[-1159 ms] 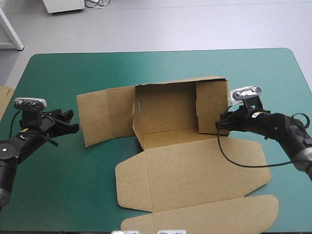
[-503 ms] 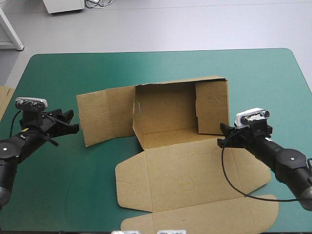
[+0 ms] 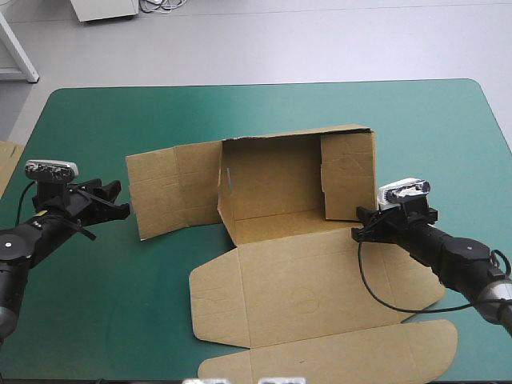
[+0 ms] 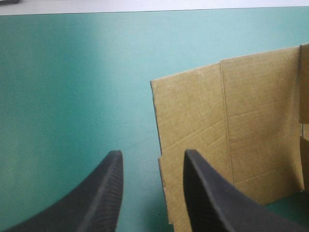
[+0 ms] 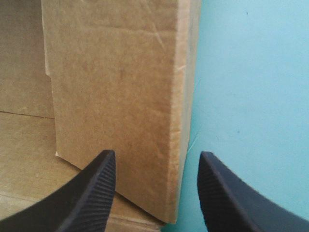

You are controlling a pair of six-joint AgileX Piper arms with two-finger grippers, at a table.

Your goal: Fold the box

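The brown box (image 3: 272, 188) lies in the middle of the table, its back wall and right wall (image 3: 349, 180) raised. Its left flap (image 3: 172, 192) stands upright on the cover and its wide lid (image 3: 320, 288) is flat toward the front edge. My left gripper (image 3: 118, 200) is open just left of the flap. In the left wrist view the flap's edge (image 4: 159, 145) lies just ahead of that gripper (image 4: 153, 153). My right gripper (image 3: 360, 228) is open at the near end of the right wall. The wall's upright edge (image 5: 181, 96) stands between and ahead of its fingers (image 5: 104, 183).
A strip of more brown board (image 3: 6, 164) shows at the table's left edge. Bare teal-green cover (image 3: 104, 304) lies left of the lid, and more runs right of the raised wall (image 3: 448, 160).
The right gripper has come from beside the right wall's outer face down to that wall's near end, then edged slightly left. The left arm and the box have not moved.
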